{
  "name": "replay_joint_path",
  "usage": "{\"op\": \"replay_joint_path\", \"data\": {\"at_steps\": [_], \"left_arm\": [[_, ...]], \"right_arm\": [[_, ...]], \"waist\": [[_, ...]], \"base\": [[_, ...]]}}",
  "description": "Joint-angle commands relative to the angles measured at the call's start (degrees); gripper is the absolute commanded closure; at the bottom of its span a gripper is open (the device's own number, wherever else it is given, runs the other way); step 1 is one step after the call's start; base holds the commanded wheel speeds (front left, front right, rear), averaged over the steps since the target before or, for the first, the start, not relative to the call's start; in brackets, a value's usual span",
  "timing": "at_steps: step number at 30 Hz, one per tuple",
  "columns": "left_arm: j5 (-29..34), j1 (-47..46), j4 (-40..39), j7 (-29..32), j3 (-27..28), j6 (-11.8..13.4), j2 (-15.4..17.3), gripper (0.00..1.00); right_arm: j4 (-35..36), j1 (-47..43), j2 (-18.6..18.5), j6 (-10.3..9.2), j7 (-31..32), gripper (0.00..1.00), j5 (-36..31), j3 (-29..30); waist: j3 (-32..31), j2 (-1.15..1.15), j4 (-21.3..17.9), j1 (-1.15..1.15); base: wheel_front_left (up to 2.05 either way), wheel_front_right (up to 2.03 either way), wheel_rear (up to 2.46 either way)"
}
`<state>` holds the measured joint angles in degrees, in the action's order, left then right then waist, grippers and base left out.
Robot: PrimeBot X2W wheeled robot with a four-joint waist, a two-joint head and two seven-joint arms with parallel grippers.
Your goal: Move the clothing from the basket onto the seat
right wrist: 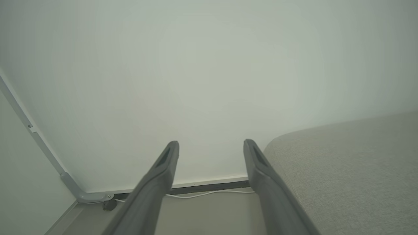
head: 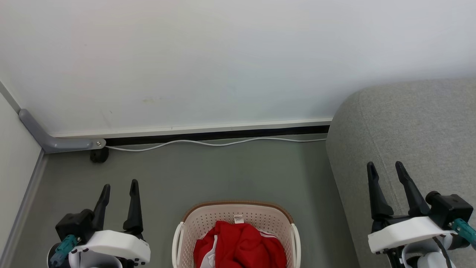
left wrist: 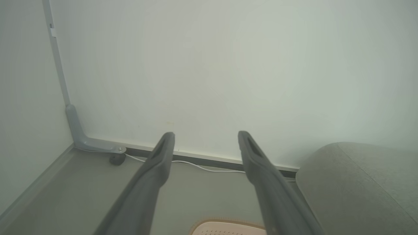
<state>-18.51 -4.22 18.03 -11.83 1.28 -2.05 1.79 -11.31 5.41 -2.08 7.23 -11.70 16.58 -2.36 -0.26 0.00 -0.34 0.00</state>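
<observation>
The head camera is looking down from high over the cream-white perforated plastic basket [head: 208, 220]. Wrist cameras are facing forward, lower, along the left gripper [left wrist: 206, 133] and right gripper [right wrist: 211, 142]. All 3 are sharing the white wall [head: 223, 56], thin white cable [head: 223, 143] and grey fabric sofa [head: 409, 123].

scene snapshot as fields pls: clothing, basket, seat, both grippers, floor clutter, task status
clothing: red with white trim, heaped inside the basket
basket: cream, brown rim, on the floor between the two grippers, left of the seat
seat: grey sofa at right; no clothing on the part in view
left gripper: open, holding nothing, above floor left of basket
right gripper: open, holding nothing, over the sofa's edge
floor clutter: white cable along the wall base
task status: not begun
</observation>
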Motion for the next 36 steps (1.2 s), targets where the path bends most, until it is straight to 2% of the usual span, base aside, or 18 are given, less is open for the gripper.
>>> {"op": "replay_joint_path", "data": {"at_steps": [1, 15, 36], "left_arm": [[1.88, -3.56, -1.09, -0.89, 1.69, -0.49, 0.98, 0.0], [7.22, -4.59, 1.69, -3.17, 1.53, -0.85, 1.09, 0.0], [6.06, -5.08, 4.03, -3.17, 2.04, -1.52, 1.09, 0.0]], "right_arm": [[1.59, 2.38, -0.64, 0.23, -1.03, 0.0, -1.93, -1.34], [0.99, 2.98, -0.79, 0.25, -3.3, 0.0, -10.29, -2.45], [-0.94, 2.3, -0.79, 0.25, -3.3, 0.0, -9.42, -3.09]], "waist": [[-0.08, 0.0, 0.0, 0.0], [-0.64, 0.0, -0.06, 0.0], [-1.26, 0.0, -0.87, 0.0]], "base": [[0.0, 0.0, 0.0], [0.0, 0.0, 0.0], [0.0, 0.0, 0.0]]}}
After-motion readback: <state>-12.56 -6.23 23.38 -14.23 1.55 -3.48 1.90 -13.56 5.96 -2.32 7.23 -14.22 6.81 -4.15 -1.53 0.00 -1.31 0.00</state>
